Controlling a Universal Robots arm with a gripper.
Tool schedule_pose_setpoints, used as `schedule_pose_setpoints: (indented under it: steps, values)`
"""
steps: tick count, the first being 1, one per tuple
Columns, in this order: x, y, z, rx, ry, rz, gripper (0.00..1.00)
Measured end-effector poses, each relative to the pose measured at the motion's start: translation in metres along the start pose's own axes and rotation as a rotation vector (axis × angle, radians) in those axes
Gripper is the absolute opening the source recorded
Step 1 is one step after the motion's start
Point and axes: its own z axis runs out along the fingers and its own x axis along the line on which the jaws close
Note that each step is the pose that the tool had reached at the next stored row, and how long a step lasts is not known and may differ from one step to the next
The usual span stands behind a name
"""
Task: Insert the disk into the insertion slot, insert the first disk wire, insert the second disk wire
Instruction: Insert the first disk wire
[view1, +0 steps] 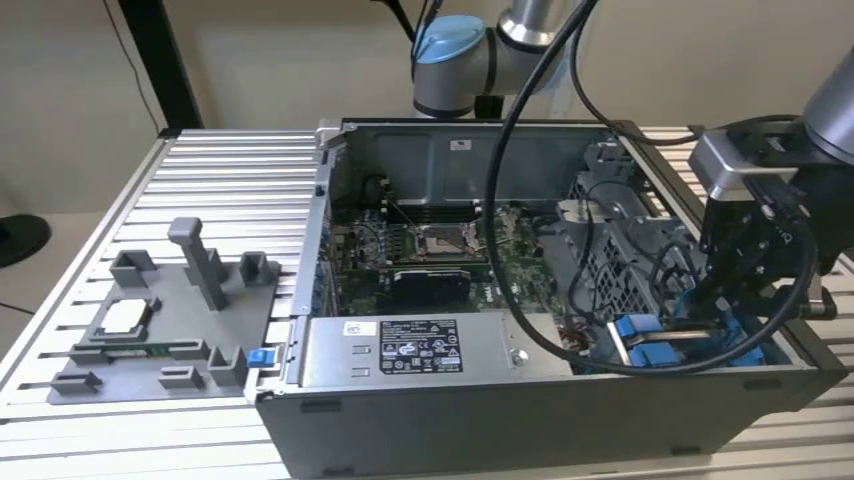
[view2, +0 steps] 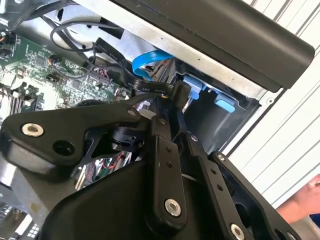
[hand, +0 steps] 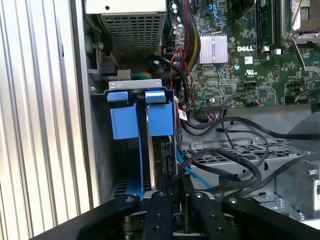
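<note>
On the ribbed metal desk (view1: 227, 160) stand one open grey computer case (view1: 534, 420) and one flat grey plastic fixture plate (view1: 134, 370). Inside the case sit one green motherboard (view1: 354, 255), one grey metal box with a black-and-white sticker (view1: 400, 350) and one grey perforated metal drive bay (view1: 625, 268). The first wrist view shows two bright blue plastic tabs (hand: 123, 120) side by side and one silver finned heat sink (hand: 214, 48).

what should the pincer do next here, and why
Probably ease the pincer a little closer to the disk, pressing gently. The disk already stands in the insertion slot, and the pincer looks shut on a black connector right at the disk's edge, which seems not yet seated, though the contact itself is hidden.
</note>
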Motion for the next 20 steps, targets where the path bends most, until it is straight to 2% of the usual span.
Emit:
schedule_pose_setpoints:
  steps: [6, 12, 15, 20]
  values:
    - [0.0021, -0.0002, 0.0, -0.0026, 0.0003, -0.029, 0.0]
    - [0.0025, 0.0002, 0.0041, 0.0063, -0.0003, -0.034, 0.0]
    - [0.0028, 0.001, 0.0058, 0.0078, -0.0006, -0.035, 0.0]
    - [0.0035, 0.0017, 0.0128, 0.0083, -0.0001, -0.035, 0.0]
